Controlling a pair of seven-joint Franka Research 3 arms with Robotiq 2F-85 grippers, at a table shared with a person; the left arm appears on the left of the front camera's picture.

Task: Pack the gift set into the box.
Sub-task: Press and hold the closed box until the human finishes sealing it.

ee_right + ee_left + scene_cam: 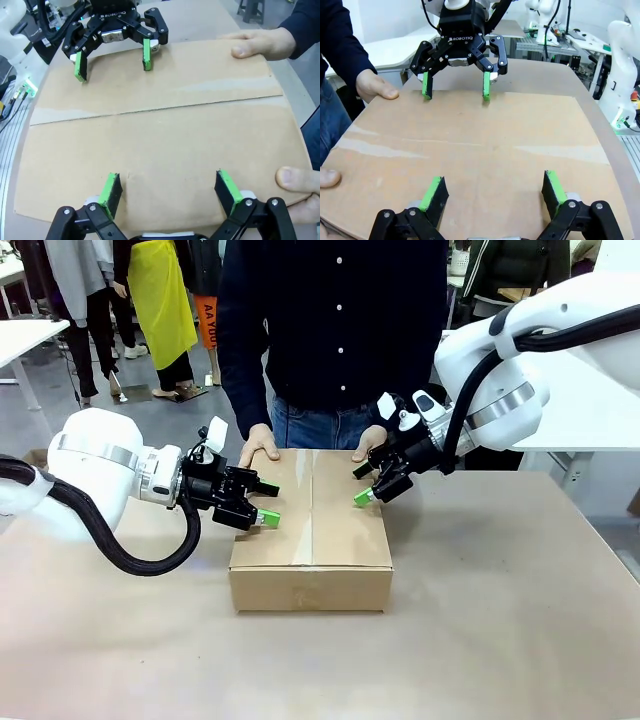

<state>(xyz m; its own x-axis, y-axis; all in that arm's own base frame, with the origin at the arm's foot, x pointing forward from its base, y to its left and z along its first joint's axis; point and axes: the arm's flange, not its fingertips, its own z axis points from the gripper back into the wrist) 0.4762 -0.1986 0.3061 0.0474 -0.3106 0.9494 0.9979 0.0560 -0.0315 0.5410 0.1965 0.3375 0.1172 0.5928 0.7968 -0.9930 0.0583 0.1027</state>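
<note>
Box [310, 540] shut, mid-desk [500, 620], seam running near-far. Left pincer [267, 502] open at its left edge, right pincer [361, 484] open at its right edge, both equally near. Person's hands [258, 446] press the far edge.

Left gripper [270, 502] spread wide, right gripper [360, 484] likewise

On the table [500, 630] lies the box [310, 535], left fingers [268, 518] over its left side, right fingers [363, 498] opposite
</note>
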